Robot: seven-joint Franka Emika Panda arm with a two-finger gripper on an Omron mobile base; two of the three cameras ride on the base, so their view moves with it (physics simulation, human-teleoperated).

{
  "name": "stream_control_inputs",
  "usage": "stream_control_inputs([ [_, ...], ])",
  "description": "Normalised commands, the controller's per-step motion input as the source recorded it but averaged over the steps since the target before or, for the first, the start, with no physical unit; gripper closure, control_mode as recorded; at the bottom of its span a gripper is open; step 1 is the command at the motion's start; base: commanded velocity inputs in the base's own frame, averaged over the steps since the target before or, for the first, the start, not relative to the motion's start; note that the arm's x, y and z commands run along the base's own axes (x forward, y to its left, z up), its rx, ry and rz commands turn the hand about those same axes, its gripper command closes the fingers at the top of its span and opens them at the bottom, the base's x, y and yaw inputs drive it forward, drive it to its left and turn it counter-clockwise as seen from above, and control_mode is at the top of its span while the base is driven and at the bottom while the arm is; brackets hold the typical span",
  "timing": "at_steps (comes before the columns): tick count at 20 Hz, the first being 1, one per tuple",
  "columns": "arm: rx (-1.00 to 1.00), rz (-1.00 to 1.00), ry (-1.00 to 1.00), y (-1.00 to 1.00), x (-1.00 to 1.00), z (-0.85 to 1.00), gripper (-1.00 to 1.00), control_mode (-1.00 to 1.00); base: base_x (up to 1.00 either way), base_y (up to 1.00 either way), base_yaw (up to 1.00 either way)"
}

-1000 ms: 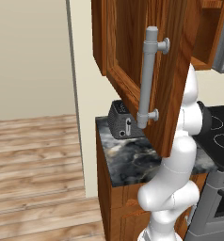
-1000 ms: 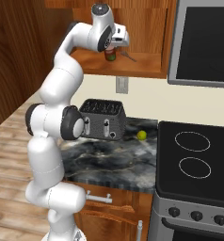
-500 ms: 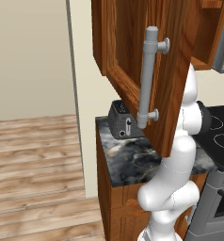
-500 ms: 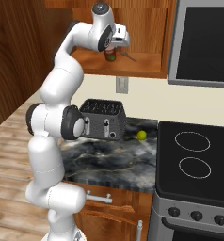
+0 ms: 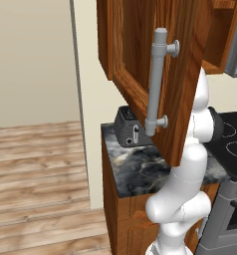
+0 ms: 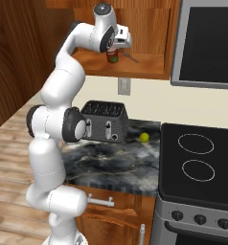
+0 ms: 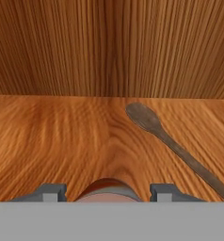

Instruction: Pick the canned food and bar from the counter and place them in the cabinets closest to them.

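My gripper (image 6: 114, 51) is raised inside the open wall cabinet (image 6: 135, 67) and is shut on the canned food (image 6: 112, 56), a short orange-red cylinder. The can hangs low over the wooden shelf; whether it touches the shelf I cannot tell. In the hand view the can's top (image 7: 107, 189) sits between my two fingertips (image 7: 50, 192), with the shelf floor and back wall ahead. The cabinet door (image 5: 155, 74) stands swung open with its grey bar handle. The counter (image 6: 106, 162) lies below. The bar is in view.
A wooden spoon (image 7: 170, 136) lies on the shelf just right of the can. A dark toaster (image 6: 105, 121) and a small green fruit (image 6: 144, 138) stand on the counter. A black stove (image 6: 197, 162) is to the right, with a microwave (image 6: 207, 43) above it.
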Motion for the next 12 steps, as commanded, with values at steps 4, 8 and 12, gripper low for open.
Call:
stream_control_inputs([
  [4, 0.0, 0.0, 0.0, 0.0, 0.0, 0.0, -1.0, -1.0, 0.0, 0.0, 0.0],
  [8, 0.0, 0.0, 0.0, 0.0, 0.0, 0.0, -1.0, -1.0, 0.0, 0.0, 0.0],
  [12, 0.0, 0.0, 0.0, 0.0, 0.03, 0.0, -1.0, -1.0, 0.0, 0.0, 0.0],
])
